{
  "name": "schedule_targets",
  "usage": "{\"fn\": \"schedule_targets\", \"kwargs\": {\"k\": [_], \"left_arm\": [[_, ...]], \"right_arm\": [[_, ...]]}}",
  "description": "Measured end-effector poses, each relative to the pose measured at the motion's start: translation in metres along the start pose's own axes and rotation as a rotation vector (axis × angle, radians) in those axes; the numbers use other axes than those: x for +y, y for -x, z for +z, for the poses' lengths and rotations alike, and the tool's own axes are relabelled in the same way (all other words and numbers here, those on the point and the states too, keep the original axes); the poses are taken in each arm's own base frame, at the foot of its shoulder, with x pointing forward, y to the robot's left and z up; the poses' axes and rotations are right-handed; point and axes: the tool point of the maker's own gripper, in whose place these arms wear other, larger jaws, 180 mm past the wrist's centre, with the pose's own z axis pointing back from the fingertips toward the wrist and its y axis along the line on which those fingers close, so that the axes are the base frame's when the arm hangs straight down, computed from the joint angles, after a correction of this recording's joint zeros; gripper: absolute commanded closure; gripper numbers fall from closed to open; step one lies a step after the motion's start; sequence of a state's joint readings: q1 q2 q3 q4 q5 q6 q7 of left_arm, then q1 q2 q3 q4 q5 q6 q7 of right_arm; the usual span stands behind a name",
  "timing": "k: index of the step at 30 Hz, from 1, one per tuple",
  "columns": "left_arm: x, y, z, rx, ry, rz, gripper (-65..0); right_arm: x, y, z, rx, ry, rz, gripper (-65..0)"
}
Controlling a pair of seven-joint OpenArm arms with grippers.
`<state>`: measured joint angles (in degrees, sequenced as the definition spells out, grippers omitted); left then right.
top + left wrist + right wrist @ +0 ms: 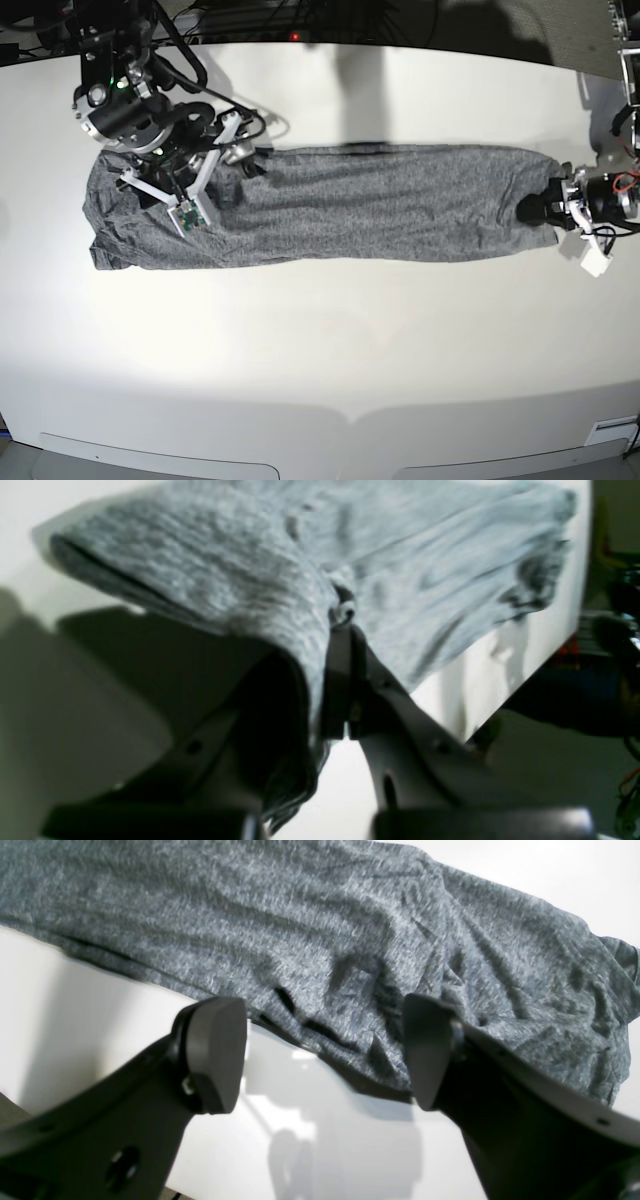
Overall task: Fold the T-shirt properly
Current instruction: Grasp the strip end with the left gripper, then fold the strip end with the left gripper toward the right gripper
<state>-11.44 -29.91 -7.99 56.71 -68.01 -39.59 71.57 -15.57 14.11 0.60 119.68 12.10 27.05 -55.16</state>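
Observation:
The heather-grey T-shirt [370, 205] lies as a long band across the white table [330, 340], left to right. My left gripper [548, 208] is at the band's right end, shut on the shirt's edge. In the left wrist view the shut gripper [342, 625] pinches a fold of the shirt [240, 565], which hangs over one finger. My right gripper [240, 148] is open over the band's upper left edge. In the right wrist view its fingers [215, 1055] stand wide apart well above the shirt's hem [320, 955], with nothing between them.
Cables and dark equipment [300, 20] run along the table's far edge. The table's right edge [545, 655] is close to my left gripper, with dark clutter beyond it. Bare white tabletop stretches in front of the shirt to the front edge [330, 415].

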Motion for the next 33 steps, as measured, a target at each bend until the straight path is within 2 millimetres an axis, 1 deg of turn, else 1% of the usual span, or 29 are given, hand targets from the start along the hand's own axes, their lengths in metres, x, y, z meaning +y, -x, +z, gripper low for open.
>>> {"fn": "schedule_targets", "kwargs": {"k": [3,6,10,18,20,24,27,30,33], "left_arm": [[-0.014,0.004,-0.011,0.008,0.052,0.005,0.0],[-0.038,0.009,-0.028,0.017,0.153,0.029,0.0],[-0.071,0.009,-0.054,-0.015,0.278,0.062,0.0],[-0.123,0.014,-0.098,-0.037,0.423,0.1,0.0],[-0.13,0.015,-0.11,-0.049,0.418,0.102,0.0],[-0.132,0.018,-0.129,-0.055,0.364,0.086,0.0],[-0.137,0.021,-0.135,-0.043,0.367,0.083,0.0],[-0.144,0.016,-0.14,-0.075,0.384,0.094,0.0],[-0.154,0.017,-0.145,-0.079,0.406,0.102,0.0]], "right_arm": [[0.0,0.0,0.0,0.0,0.0,0.0,-47.0],[0.0,0.0,0.0,0.0,0.0,0.0,-47.0],[0.0,0.0,0.0,0.0,0.0,0.0,-47.0],[0.0,0.0,0.0,-0.002,0.0,0.0,-47.0],[0.0,0.0,0.0,-0.002,0.0,0.0,-47.0],[0.0,0.0,0.0,-0.003,0.0,0.0,-47.0],[0.0,0.0,0.0,-0.003,0.0,0.0,-47.0],[0.0,0.0,0.0,-0.003,0.0,0.0,-47.0],[0.0,0.0,0.0,-0.003,0.0,0.0,-47.0]]}}
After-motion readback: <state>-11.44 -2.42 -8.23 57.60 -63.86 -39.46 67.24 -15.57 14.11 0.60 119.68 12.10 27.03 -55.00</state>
